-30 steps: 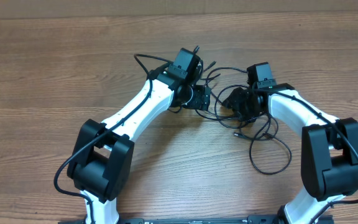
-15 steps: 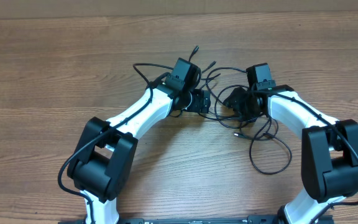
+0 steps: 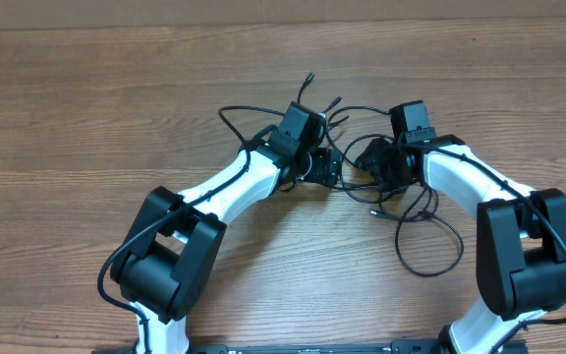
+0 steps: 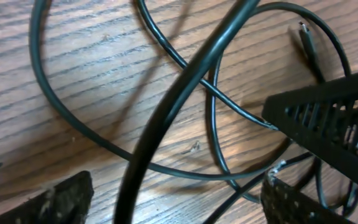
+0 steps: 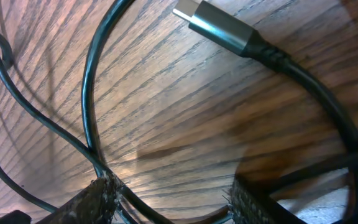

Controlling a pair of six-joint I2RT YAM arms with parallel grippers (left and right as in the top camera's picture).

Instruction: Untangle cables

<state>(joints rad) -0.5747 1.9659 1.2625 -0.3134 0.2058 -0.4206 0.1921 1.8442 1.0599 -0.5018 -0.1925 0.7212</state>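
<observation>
Left end effector (image 3: 324, 165) has shifted rightward into the cables (image 3: 421, 231), jaws wide, one strand lying loose between them. Right end effector (image 3: 369, 157) stands half open, gripping nothing.

Cables (image 3: 430, 272): thin black cords, tangled together, loose loop trailing right; silver-tipped plug (image 5: 211, 25) lying flat.

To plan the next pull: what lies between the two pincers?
Overhead view: thin cables cross the gap between the left pincer and right pincer.
</observation>
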